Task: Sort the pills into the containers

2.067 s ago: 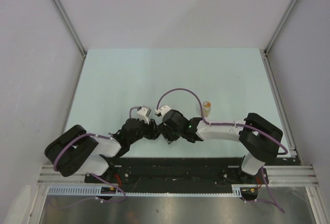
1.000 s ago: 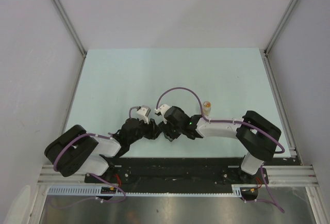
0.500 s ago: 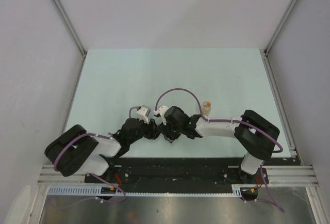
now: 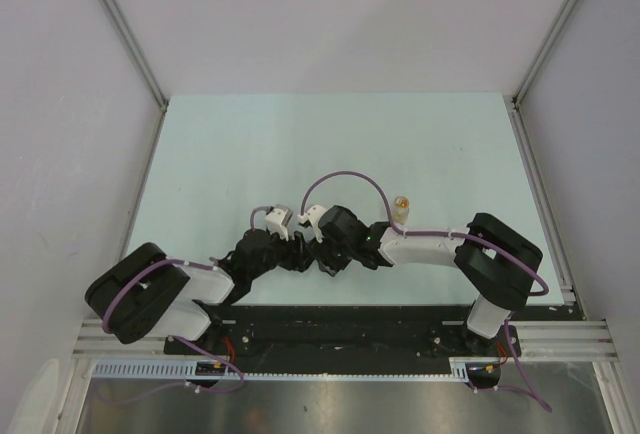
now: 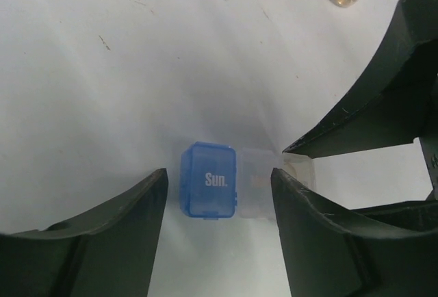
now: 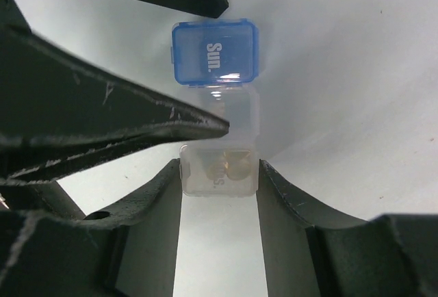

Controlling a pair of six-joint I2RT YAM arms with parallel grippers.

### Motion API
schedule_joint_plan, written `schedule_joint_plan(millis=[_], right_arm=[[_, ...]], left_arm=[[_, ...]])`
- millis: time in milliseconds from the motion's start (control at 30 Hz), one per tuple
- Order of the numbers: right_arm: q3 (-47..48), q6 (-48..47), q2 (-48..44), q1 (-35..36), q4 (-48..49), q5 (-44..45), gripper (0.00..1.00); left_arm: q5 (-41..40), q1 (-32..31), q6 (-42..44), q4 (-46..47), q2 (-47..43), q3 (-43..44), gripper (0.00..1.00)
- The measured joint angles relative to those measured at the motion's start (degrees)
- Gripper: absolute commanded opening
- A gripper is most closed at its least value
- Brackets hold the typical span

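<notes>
Pale mint tabletop (image 4: 300,144) between white side walls; both arms meet low centre, and their wrists hide the work from overhead; small rectangular clear plastic pillbox (image 6: 229,112) with a blue end marked "Sun." lies flat there; right gripper (image 6: 219,170) pinches its clear end, fingers pressed on both sides; tan pills (image 6: 229,163) sit inside that end, blurred, count unclear; left gripper (image 5: 217,174) is parted and straddles the blue end, gap visible at one finger, the other overlaps the box; stubby round clear jar with orange-tan contents (image 4: 402,206) stands apart beside the right forearm, cut off at the top of the left wrist view.
</notes>
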Motion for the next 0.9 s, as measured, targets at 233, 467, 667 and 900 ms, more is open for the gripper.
schedule_joint_plan(millis=[233,467,667,900], right_arm=[[0.0,0.2,0.0,0.0,0.0,-0.07,0.15],[0.0,0.74,-1.4,0.0,-0.59,-0.02,0.16],[0.0,1.36,-6.01,0.0,-1.42,0.02,0.16],[0.0,1.66,-10.54,-0.07,-3.91,0.66,0.17]], left_arm=[[0.35,0.11,-0.31,-4.68,-5.68,0.02,0.8],[-0.24,0.79,-0.22,-9.07,-10.93,0.44,0.83],[-0.5,1.2,-0.26,-11.61,-13.81,0.44,0.84],[-0.48,1.4,-0.83,-15.15,-22.6,0.44,0.88]])
